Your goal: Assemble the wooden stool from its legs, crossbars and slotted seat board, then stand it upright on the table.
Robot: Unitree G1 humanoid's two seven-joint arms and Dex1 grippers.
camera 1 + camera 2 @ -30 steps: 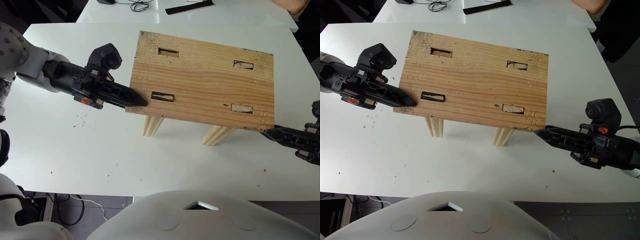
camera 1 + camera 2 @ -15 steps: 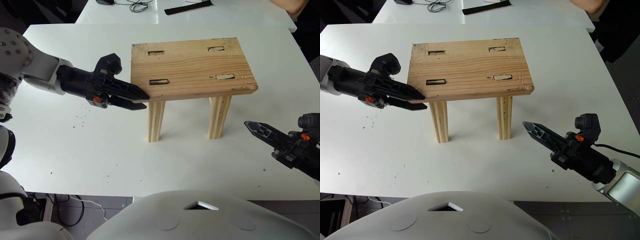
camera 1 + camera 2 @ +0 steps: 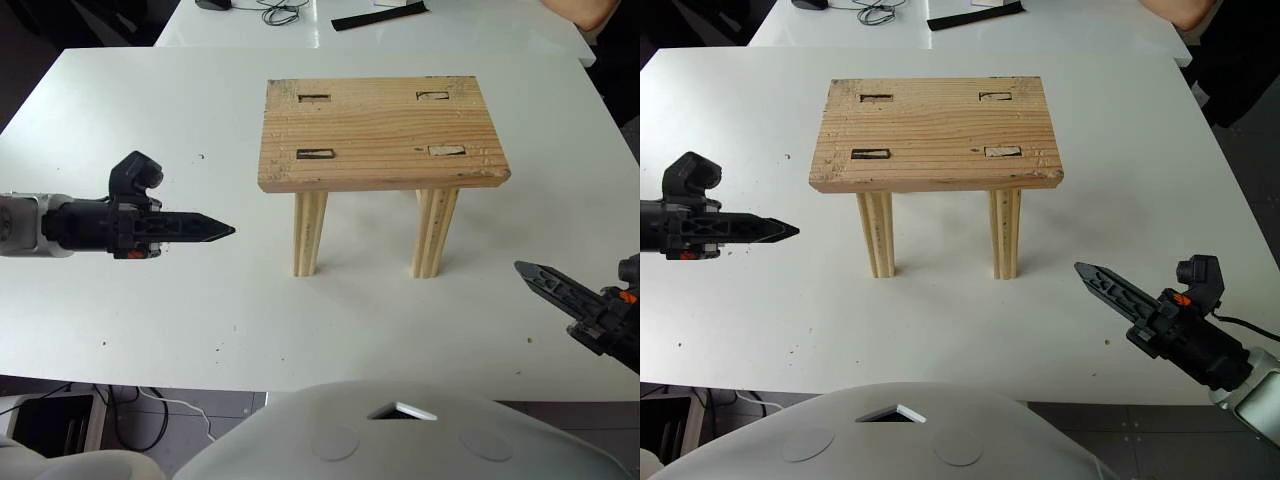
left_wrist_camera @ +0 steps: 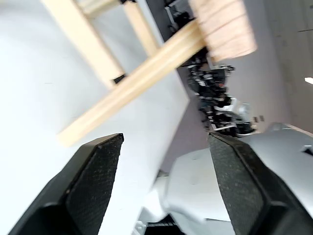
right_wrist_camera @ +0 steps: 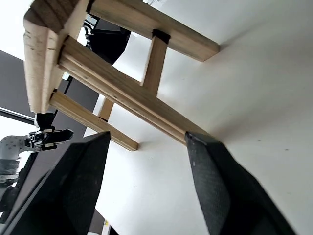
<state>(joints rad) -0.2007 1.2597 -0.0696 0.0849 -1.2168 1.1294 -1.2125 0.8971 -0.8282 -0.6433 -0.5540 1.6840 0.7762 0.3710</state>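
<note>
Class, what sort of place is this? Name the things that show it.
Probably a robotics lab or workshop: a plain white table, cables on the far table, and a stool standing between the left gripper and right gripper.

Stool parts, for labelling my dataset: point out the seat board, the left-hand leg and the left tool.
seat board [image 3: 380, 130], left eye view, middle of its top face.
left-hand leg [image 3: 308, 232], left eye view, halfway up it.
left tool [image 3: 226, 230], left eye view, between its fingertips.
</note>
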